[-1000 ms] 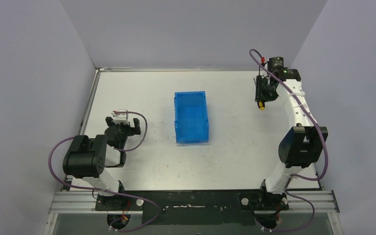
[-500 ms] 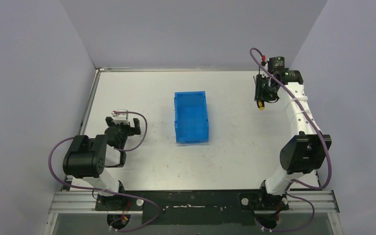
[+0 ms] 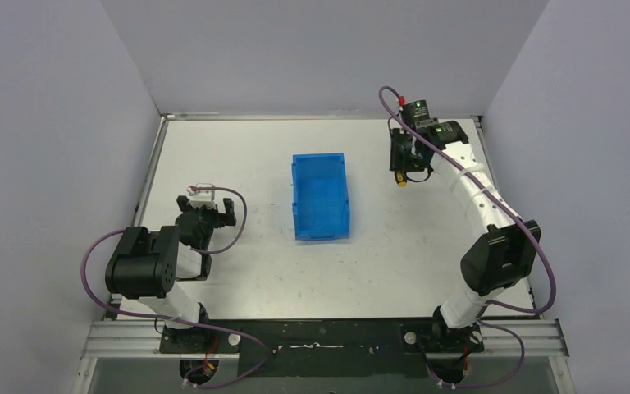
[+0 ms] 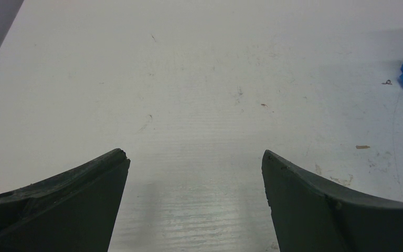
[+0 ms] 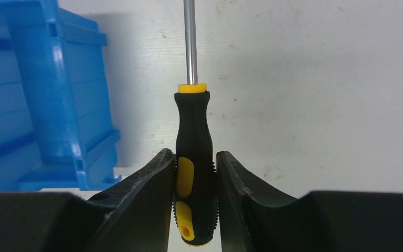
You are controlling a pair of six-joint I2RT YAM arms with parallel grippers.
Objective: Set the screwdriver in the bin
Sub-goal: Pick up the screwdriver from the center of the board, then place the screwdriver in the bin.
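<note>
The white table [image 3: 238, 156] fills the floor of the grey-walled cell, lightly scuffed and speckled. The right arm [image 3: 492, 222] stretches from its base at the near edge far up the right side, bending inward toward the middle. The left arm [image 3: 143, 267] stays folded low near the table's left edge.

The bin [image 3: 321, 197] sits around the centre of the table, bright blue, long axis running near to far, with nothing inside it. In the right wrist view its wall [image 5: 42, 94] fills the left of the picture.

The right gripper [image 3: 402, 162] hangs to the right of the bin's far end, apart from it. Its fingers [image 5: 157, 178] are pinched on the screwdriver [image 5: 193, 121], gripping the yellow-and-black handle low down on both sides. The left gripper [image 4: 194, 155] is spread wide over bare table, nothing between its fingers; a sliver of blue shows at the right edge of its view.

The screwdriver is off to the right of the bin and not in it. Its thin metal shaft runs straight away from the fingers and leaves the top of the wrist view, so the tip is unseen. From overhead only its yellow butt [image 3: 401, 180] shows clearly, and it seems to be held above the table, though that view is too small to be sure.
</note>
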